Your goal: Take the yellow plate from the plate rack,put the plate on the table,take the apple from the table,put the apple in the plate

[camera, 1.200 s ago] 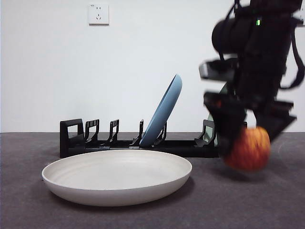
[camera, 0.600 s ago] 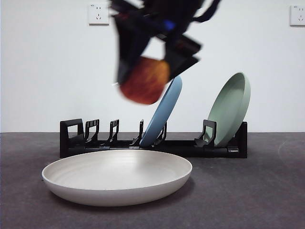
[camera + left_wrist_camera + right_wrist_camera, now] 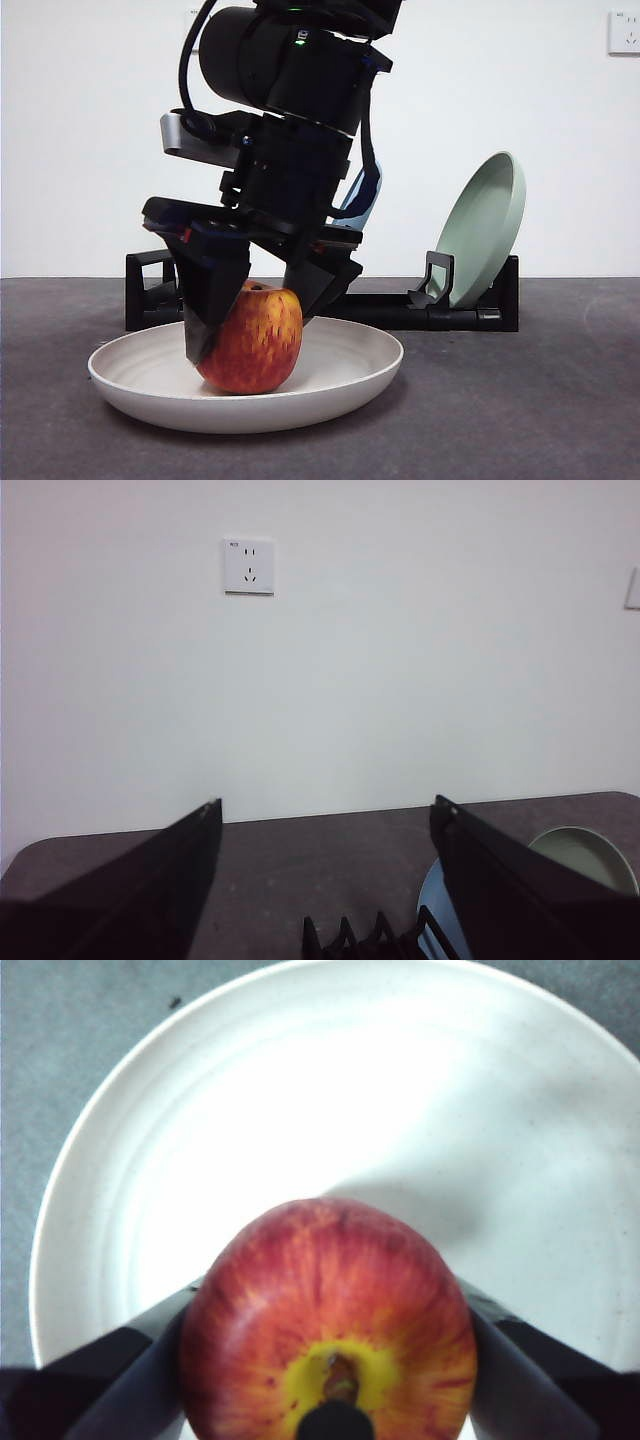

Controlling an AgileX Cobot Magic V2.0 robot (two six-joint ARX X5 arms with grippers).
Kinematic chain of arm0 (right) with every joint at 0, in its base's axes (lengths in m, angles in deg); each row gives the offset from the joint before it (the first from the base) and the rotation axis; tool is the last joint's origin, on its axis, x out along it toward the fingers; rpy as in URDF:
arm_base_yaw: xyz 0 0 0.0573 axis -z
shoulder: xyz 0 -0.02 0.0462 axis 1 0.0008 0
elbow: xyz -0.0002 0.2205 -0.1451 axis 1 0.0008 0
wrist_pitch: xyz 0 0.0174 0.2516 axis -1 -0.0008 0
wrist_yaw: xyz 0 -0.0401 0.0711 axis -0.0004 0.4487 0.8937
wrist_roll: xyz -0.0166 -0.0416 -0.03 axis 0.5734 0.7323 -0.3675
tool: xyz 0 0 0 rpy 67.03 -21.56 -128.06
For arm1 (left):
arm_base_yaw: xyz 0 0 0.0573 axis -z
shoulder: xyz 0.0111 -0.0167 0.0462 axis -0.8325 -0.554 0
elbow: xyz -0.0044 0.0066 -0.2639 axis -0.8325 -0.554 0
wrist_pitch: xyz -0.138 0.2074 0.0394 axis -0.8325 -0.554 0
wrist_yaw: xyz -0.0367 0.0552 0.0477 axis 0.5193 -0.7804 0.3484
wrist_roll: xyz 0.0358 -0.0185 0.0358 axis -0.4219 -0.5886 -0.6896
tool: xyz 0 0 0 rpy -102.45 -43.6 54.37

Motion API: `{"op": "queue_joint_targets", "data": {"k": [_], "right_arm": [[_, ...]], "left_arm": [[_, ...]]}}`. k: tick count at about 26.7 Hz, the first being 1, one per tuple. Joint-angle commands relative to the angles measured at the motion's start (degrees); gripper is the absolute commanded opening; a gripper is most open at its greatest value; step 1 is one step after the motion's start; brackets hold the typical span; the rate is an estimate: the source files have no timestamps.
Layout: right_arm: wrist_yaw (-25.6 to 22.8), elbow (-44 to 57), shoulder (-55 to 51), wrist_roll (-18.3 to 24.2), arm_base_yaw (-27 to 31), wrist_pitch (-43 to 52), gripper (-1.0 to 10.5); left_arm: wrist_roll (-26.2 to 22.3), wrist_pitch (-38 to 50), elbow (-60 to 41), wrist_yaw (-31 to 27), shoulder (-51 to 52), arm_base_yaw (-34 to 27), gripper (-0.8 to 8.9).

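Apple (image 3: 251, 341) lowered, seemingly claw-clamped (image 3: 255, 320)

The left gripper (image 3: 325, 880) hangs with jaws apart, facing a white wall with a socket (image 3: 249, 566). Between the jaws lie the plate rack (image 3: 375, 938) and part of a blue plate (image 3: 432, 920), with a green plate (image 3: 590, 855) to the right of the jaws.

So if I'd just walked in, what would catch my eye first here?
The red apple, pinched between the black fingers of the right gripper, which lowers it into the yellow plate at the front of the table. Behind, a sage green plate leans upright at one end of the black plate rack. The left gripper waits open, above the rack.
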Motion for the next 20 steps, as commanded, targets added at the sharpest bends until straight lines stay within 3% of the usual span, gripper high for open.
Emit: {"op": "queue_joint_targets", "data": {"k": [1,3,7,9,20], "right_arm": [[-0.2,0.1,1.0,0.1,-0.1,0.3,0.1],[-0.1,0.1,1.0,0.1,-0.2,0.3,1.1],[-0.3,0.1,1.0,0.0,-0.1,0.2,4.4],[-0.3,0.1,1.0,0.0,-0.1,0.3,5.3],[-0.3,-1.0,-2.0,0.1,0.0,-1.2,5.4]], "left_arm": [[-0.5,-0.5,0.2,-0.2,0.2,-0.1,3.45],[-0.5,-0.9,0.2,-0.2,0.2,-0.1,3.45],[-0.4,-1.7,0.2,-0.2,0.2,-0.1,3.45],[-0.4,-2.0,0.2,-0.2,0.2,-0.1,3.46],[1.6,-3.2,0.2,0.0,-0.2,-0.1,3.45]]}}
